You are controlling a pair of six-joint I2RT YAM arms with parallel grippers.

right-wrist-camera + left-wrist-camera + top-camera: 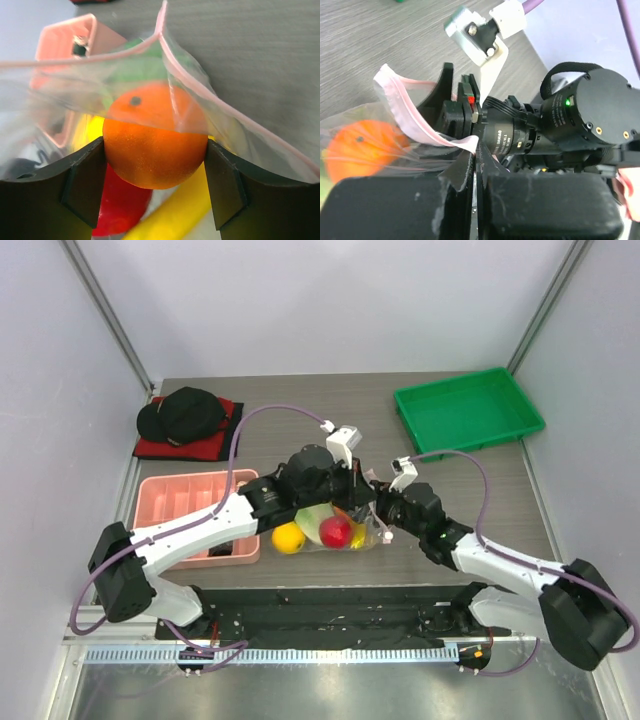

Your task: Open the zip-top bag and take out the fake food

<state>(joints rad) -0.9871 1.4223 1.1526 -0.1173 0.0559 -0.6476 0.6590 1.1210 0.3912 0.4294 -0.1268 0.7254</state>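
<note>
Zip-top bag (405,107) gapes open: left gripper (474,172) pinches its pink rim, right gripper (155,170) clasps the orange (155,145) at the opening.

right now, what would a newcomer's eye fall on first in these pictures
The bright orange, held between the fingers of the right gripper inside the open mouth of the zip-top bag. Next, mid-table, the left gripper pinching that bag's pink zip edge. The green tray at the far right corner also stands out.
</note>
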